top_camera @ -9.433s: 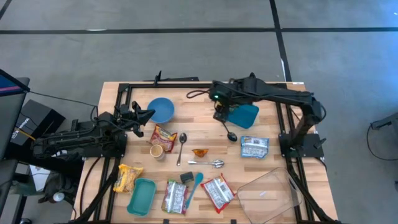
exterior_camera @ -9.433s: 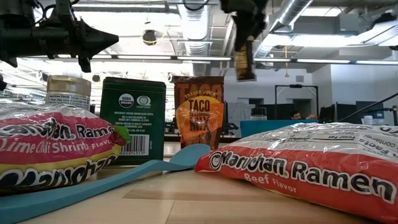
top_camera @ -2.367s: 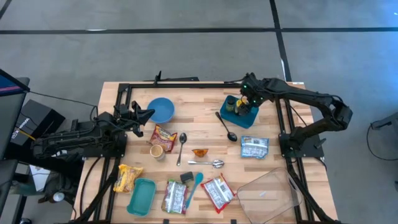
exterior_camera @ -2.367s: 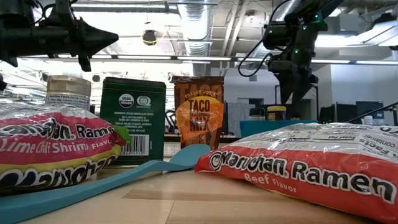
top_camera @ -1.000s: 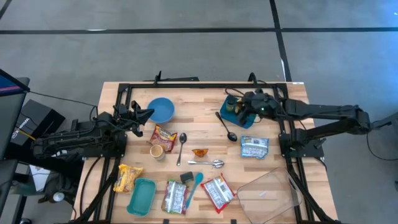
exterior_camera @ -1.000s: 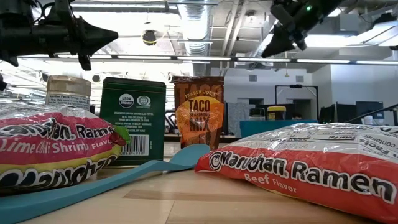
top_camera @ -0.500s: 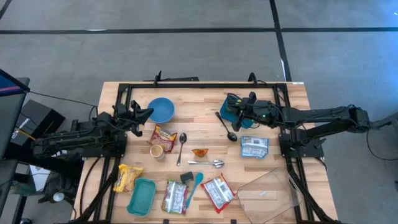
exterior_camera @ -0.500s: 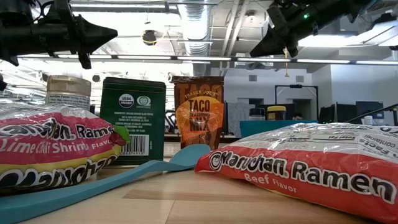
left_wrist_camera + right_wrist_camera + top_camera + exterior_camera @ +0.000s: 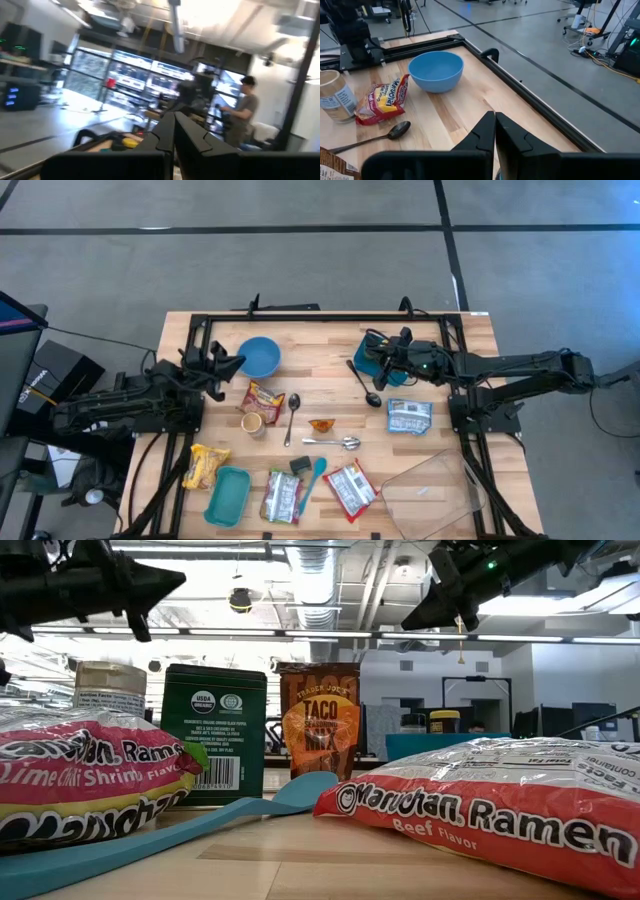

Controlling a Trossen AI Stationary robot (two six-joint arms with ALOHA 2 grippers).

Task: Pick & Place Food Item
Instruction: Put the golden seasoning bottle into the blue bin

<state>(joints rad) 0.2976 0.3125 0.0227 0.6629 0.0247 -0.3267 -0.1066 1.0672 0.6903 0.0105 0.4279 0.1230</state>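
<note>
High view: found the right pincer pressed shut with nothing between its fingers, stretched level above the near edge of the teal square plastic plate at the far right of the pale wooden tabletop. Low view: saw that same pincer high in the air, well clear of the small dark jar with a yellow lid, and saw that jar standing upright on the teal plate. Noted a black long-handled spoon lying just beside the plate, and a white-and-blue noodle packet nearer the front. Right wrist view: looked past the closed fingers to a round blue bowl, a red-and-yellow snack packet and a metal spoon across the boards. Found the left pincer likewise shut and empty, waiting off the tabletop surface just beside the blue bowl on the left side. Left wrist view: made out a person standing in the room beyond.
</note>
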